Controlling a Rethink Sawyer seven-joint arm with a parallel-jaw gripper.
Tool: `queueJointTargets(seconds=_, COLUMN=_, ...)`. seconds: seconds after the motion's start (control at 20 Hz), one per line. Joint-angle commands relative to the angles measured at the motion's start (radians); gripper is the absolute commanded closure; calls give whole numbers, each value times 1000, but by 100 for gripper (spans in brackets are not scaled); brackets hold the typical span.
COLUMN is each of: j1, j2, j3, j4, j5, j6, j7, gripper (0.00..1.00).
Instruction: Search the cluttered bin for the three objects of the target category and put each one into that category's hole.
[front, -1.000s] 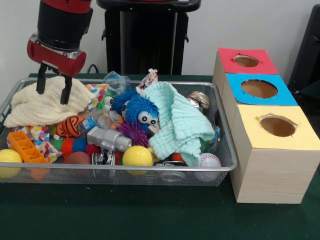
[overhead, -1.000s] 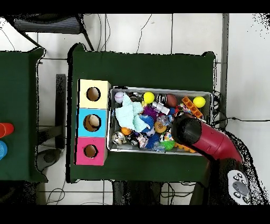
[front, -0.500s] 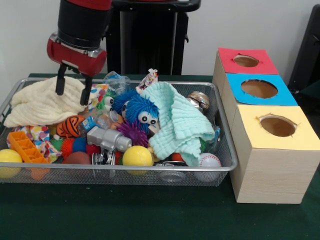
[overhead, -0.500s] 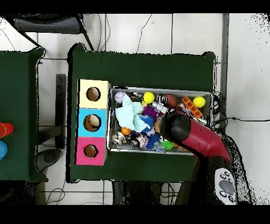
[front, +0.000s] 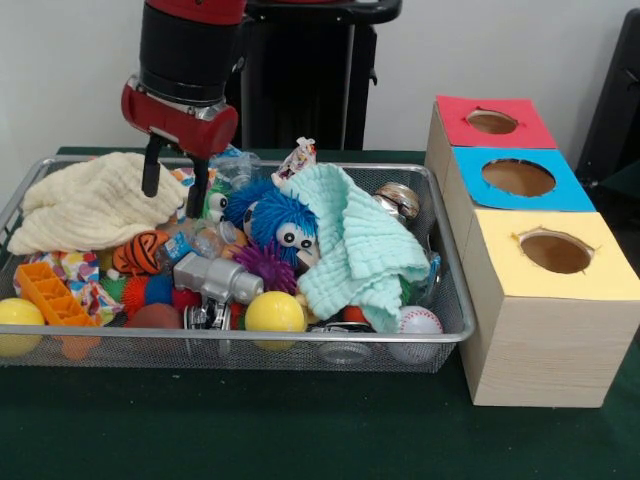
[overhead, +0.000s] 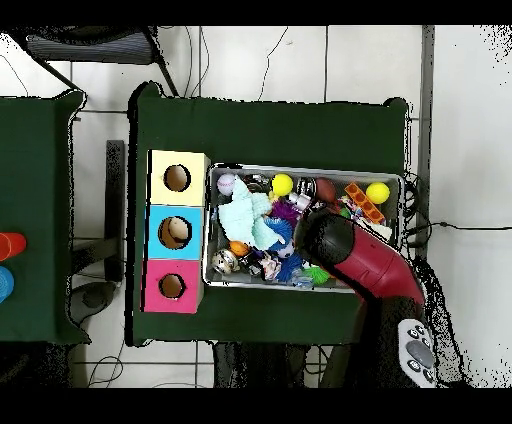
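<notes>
The claw (front: 175, 188) hangs from the red and black arm in the upper left of the front view, its two dark fingers (front: 151, 172) spread apart with nothing between them, tips down at the right-hand edge of a cream cloth (front: 92, 208) heaped in the left end of the bin (front: 455, 325). Just right of the fingers, toward the bin's far rim, sits a crumpled clear plastic piece (front: 237, 165), and another see-through piece (front: 198, 241) lies a little lower, beside an orange striped ball (front: 140, 252); a third I cannot make out. To the right of those comes a blue fuzzy toy with googly eyes (front: 277, 221), half wrapped by a mint green cloth (front: 362, 246) that spills toward the lower right of the bin. In front of these, along the near rim, lie a grey toy truck (front: 212, 283), a yellow ball (front: 274, 313) and a baseball (front: 418, 326), with an orange block (front: 52, 293) at the lower left. A shiny metal can (front: 398, 200) peeps out behind the mint cloth. At the right of the frame, on the green tabletop (front: 300, 425), stands a row of wooden boxes, and the hole (front: 492, 122) in the red top is the farthest one, upper right, well apart from the claw. From overhead the arm (overhead: 358, 258) covers the lower right part of the bin.
</notes>
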Motion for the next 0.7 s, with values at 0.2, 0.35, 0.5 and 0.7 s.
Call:
queueJointTargets(seconds=0.2, j1=-92, j2=81, j3=186, j4=129, j5=110, j6=-120, j7=296, gripper=0)
queueJointTargets(seconds=0.35, j1=-117, j2=101, j3=229, j4=135, j5=135, j6=-147, j7=316, gripper=0)
queueJointTargets(seconds=0.5, j1=-151, j2=102, j3=277, j4=150, j5=153, j6=-164, j7=323, gripper=0)
queueJointTargets(seconds=0.7, j1=-121, j2=99, j3=251, j4=133, j5=173, j6=-118, j7=328, gripper=0)
